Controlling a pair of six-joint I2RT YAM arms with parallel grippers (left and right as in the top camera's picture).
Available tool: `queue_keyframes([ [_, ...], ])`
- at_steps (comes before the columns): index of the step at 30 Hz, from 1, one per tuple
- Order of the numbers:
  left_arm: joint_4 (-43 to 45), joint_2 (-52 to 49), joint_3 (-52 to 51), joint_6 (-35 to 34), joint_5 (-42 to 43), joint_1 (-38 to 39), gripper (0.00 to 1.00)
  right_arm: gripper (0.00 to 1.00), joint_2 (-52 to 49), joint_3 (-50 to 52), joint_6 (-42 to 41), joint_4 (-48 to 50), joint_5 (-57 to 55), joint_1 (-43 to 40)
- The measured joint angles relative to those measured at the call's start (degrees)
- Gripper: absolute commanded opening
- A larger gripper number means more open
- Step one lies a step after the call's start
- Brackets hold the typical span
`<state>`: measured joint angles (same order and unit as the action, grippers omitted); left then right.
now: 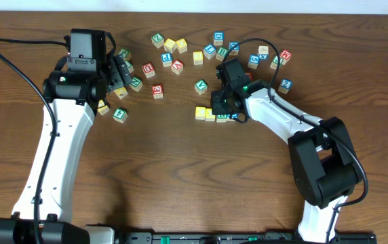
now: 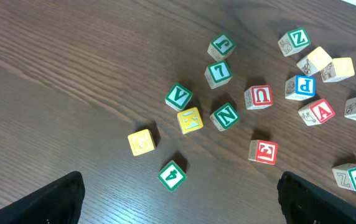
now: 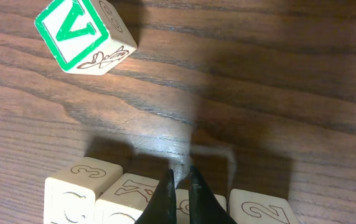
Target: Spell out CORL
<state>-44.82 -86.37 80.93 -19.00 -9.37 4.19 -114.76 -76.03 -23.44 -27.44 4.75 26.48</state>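
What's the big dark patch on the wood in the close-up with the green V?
Right wrist view: a shadow, probably the right gripper's own, darkens the table above the block row; the green V block is lit. Left wrist view: blocks sharp, fingers blurred dark corners.

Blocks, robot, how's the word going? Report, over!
Left pincer open over loose blocks. Right pincer shut, tips down at the row of blocks. Green V block apart from row, not blocking.

A row of cream letter blocks (image 1: 204,114) sits mid-desk, sides touching, two with yellow faces up. A green V block (image 1: 201,86) lies just beyond; loose blocks (image 1: 169,45) scatter along the far edge.
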Motion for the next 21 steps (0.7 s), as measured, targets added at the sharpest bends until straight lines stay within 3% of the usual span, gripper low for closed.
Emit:
queue_keyframes([
  [12,0.00,0.00,0.00,-0.02,0.00,0.00,0.98,0.03,7.65,-1.36,-0.02,-9.70,0.39,-6.99],
  [21,-0.02,0.00,0.00,-0.02,0.00,0.00,0.98,0.02,6.16,-0.70,-0.04,-12.44,0.42,-9.16],
])
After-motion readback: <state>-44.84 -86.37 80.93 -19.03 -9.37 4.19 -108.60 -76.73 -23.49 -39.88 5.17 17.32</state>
